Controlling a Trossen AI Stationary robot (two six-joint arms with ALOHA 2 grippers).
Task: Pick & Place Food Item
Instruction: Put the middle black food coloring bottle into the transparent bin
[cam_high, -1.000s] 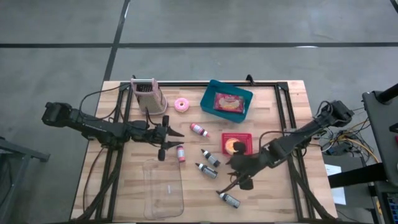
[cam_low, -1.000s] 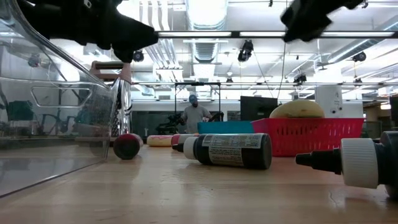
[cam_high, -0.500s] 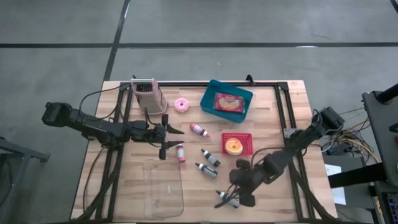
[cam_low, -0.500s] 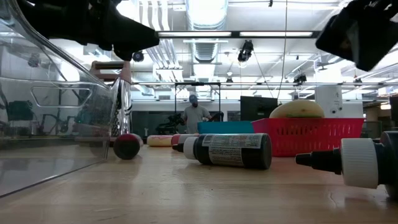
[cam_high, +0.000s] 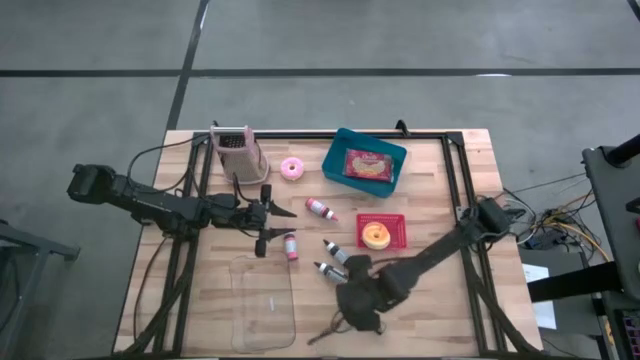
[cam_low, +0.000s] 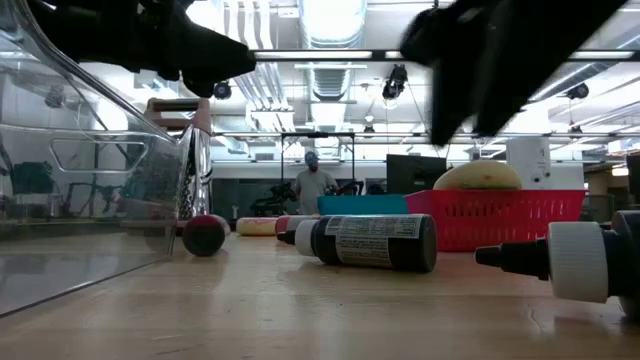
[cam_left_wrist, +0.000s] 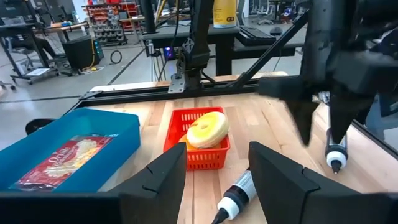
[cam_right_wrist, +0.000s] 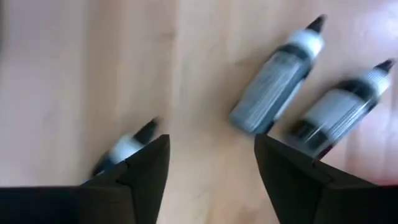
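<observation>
1. Lying across the wooden tabletop (cam_high: 440, 310)'s left side: the left arm, its left pincer (cam_high: 266, 217) hanging with fingers apart and nothing between them, high above the table behind the clear plastic bin (cam_high: 262, 300).
2. Standing near the far left edge: a pink grater (cam_high: 238, 153), with a pink donut (cam_high: 292, 168) lying just beside it.
3. Lying just right of the left pincer: a small pink-capped bottle (cam_high: 291, 245), and a second pink-capped bottle (cam_high: 320, 208) farther back.
4. Sitting at the far middle: a teal tray (cam_high: 393, 155) holding a packaged snack (cam_high: 366, 165).
5. Resting in the red basket (cam_high: 398, 221) near the tabletop's middle, well apart from both pincers: a yellow donut (cam_high: 376, 236).
6. Lying between bin and basket: two dark bottles (cam_high: 337, 252), white-collared, side by side.
7. Reaching in from the right edge: the right arm, its right pincer (cam_high: 345, 318) hovering near the front edge with fingers spread, gripping nothing, a third dark bottle (cam_right_wrist: 124, 149) showing beside one finger in the right wrist view.
</observation>
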